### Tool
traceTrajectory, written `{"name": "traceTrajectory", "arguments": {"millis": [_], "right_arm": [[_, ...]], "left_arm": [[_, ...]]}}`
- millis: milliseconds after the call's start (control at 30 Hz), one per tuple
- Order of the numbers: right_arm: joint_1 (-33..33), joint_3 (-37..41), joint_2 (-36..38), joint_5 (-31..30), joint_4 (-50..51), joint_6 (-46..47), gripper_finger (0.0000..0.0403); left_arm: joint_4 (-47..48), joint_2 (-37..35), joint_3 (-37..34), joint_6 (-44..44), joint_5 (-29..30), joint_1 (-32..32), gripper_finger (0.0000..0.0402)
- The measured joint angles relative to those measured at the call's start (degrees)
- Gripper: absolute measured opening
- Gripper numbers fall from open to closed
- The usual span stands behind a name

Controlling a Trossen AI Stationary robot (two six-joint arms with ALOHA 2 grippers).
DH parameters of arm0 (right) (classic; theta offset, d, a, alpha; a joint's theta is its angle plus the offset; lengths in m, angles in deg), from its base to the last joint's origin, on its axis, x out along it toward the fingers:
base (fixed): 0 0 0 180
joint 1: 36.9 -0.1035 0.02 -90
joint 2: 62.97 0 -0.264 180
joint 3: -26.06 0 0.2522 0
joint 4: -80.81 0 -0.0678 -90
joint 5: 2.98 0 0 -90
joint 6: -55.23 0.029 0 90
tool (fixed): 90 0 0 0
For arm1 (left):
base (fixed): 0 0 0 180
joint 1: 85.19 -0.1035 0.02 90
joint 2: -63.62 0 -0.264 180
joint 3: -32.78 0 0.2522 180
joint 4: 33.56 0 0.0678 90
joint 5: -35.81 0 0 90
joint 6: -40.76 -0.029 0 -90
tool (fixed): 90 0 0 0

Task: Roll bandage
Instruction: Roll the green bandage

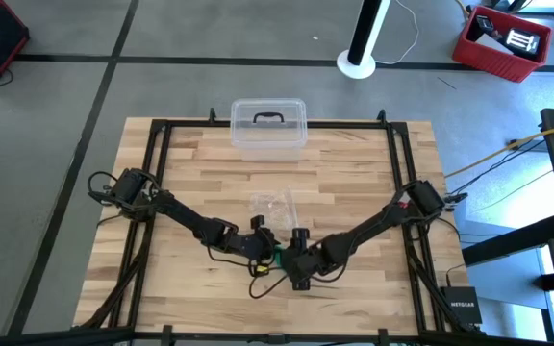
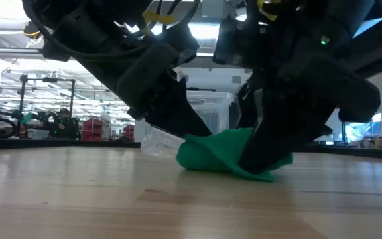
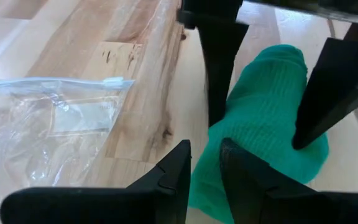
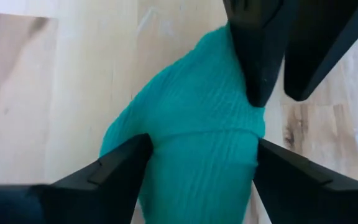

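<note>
left gripper [image 3: 204,180] at table centre, fingers narrow, pinching one end of the bandage [image 3: 266,118]. bandage lies bunched on the wooden table [image 1: 354,173], between both grippers. right gripper [image 4: 197,162] spread wide, straddling the bandage's other end.

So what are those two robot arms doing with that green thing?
Both arms meet near the front middle of the wooden table, working on a teal-green bandage. The left gripper pinches one edge of it between nearly closed fingers. The right gripper stands with its fingers spread wide on either side of the bunched-up cloth. The bandage is a loose lump, not a neat roll yet. A crinkly clear plastic wrapper lies beside it, and a clear lidded box sits at the far edge.
</note>
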Motion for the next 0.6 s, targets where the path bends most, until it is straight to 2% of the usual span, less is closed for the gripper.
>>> {"name": "traceTrajectory", "arguments": {"millis": [133,433,600], "right_arm": [[-0.1,-0.1,-0.3,-2.6,0.5,0.0,0.0242],[-0.1,0.0,-0.4,-5.8,1.1,-1.2,0.0087],[-0.1,0.0,-0.4,-5.0,0.9,-1.3,0.0076]], "left_arm": [[0.0,0.0,-0.1,0.0,-0.3,0.0,0.0076],[0.8,-2.0,-0.2,-1.1,-1.9,0.4,0.0076],[3.7,-7.4,-0.5,-3.7,-2.7,2.1,0.0076]]}}
